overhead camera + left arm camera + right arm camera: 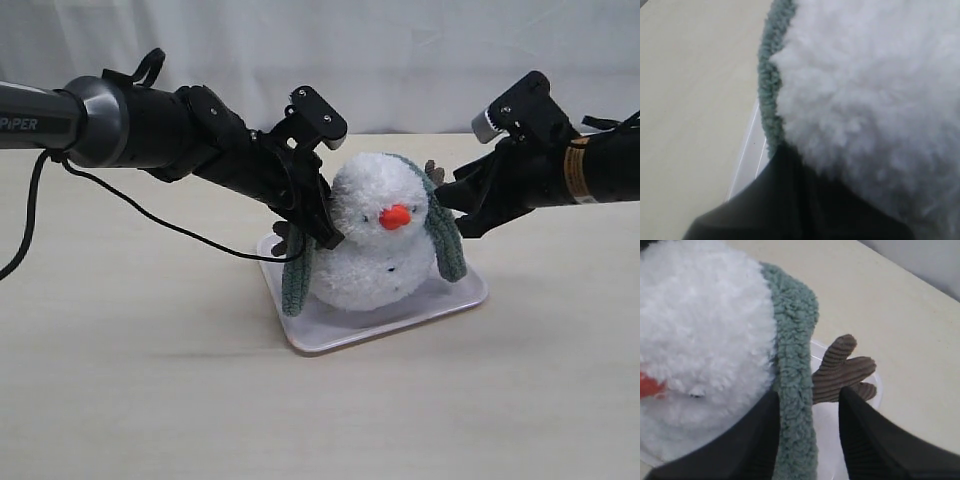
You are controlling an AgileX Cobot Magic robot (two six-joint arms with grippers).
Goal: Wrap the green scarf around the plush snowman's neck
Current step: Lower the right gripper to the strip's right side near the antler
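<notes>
The plush snowman (370,265) sits on a white tray (340,335), its orange nose (396,216) facing the camera. The green scarf (447,245) lies over the back of its head, and one end hangs down each side. My left gripper (328,235) is pressed in at the snowman's right side. In the left wrist view this gripper (786,147) is shut, its tips meeting on the green scarf (769,85) against the white fluff (865,100). My right gripper (807,392) is open. The green scarf (795,340) hangs loose just ahead of its fingers, beside the head (700,330).
A brown twig arm (842,367) sticks out behind the scarf, just past my right gripper's fingers, over the tray's rim (875,390). The tray lies on a pale wooden table (150,400) with a white curtain behind. A black cable (150,215) hangs under my left arm.
</notes>
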